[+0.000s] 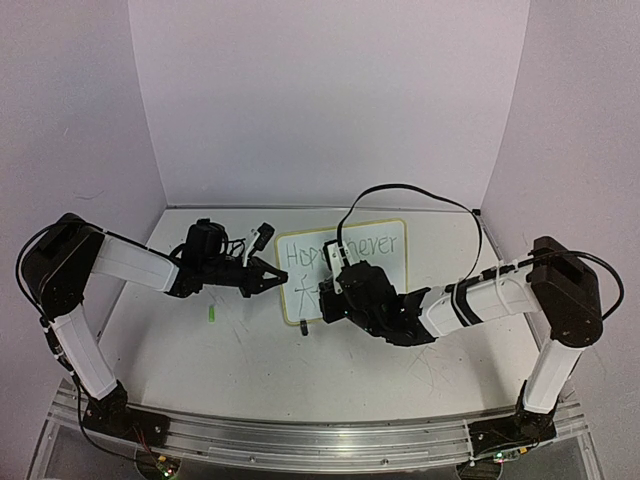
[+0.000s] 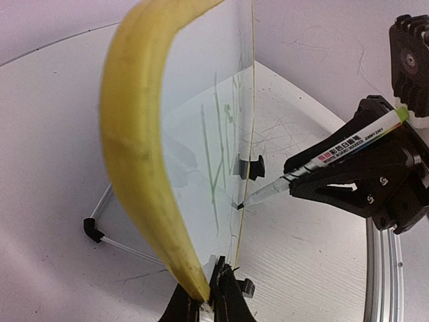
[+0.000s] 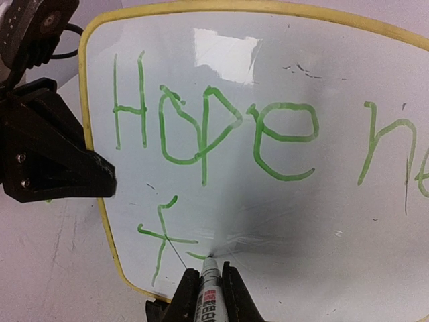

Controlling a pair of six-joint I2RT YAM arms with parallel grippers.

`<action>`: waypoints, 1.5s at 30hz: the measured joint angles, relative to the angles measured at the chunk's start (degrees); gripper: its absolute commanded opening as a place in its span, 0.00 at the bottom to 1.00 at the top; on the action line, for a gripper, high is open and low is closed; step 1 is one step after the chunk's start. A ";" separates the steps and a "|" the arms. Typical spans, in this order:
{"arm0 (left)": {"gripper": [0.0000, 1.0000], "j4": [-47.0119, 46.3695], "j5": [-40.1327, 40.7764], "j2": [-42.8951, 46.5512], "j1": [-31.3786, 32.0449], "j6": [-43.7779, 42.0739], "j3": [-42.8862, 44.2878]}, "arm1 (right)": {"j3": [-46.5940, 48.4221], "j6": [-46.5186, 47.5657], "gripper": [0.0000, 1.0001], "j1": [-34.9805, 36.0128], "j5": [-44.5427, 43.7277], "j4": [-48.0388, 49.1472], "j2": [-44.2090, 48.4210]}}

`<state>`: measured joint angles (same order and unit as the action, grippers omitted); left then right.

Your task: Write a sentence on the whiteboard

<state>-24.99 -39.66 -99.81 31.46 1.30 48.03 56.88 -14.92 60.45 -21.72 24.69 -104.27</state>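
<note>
The right end effector pinches a marker, its tip touching the whiteboard below "Hope", beside a lone "f" of the sentence. All three views show the left end effector clamped on the board's rim. The board stands propped on the desk, long side running left to right, face toward the arms.

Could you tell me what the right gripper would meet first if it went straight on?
The whiteboard: the marker in the right gripper has its tip on it, just right of the green f.
</note>
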 measured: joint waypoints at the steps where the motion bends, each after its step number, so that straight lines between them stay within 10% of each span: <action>1: 0.00 0.00 0.00 0.00 0.00 0.00 0.00 | 0.00 0.01 0.00 -0.01 0.03 0.03 0.00; 45: 0.00 0.07 0.33 0.00 0.11 0.00 0.02 | -0.47 -1.88 0.00 0.41 2.15 0.32 -1.38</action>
<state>-24.93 -39.33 -99.81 31.57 1.30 48.05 56.41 -16.80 60.86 -19.57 25.01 -105.65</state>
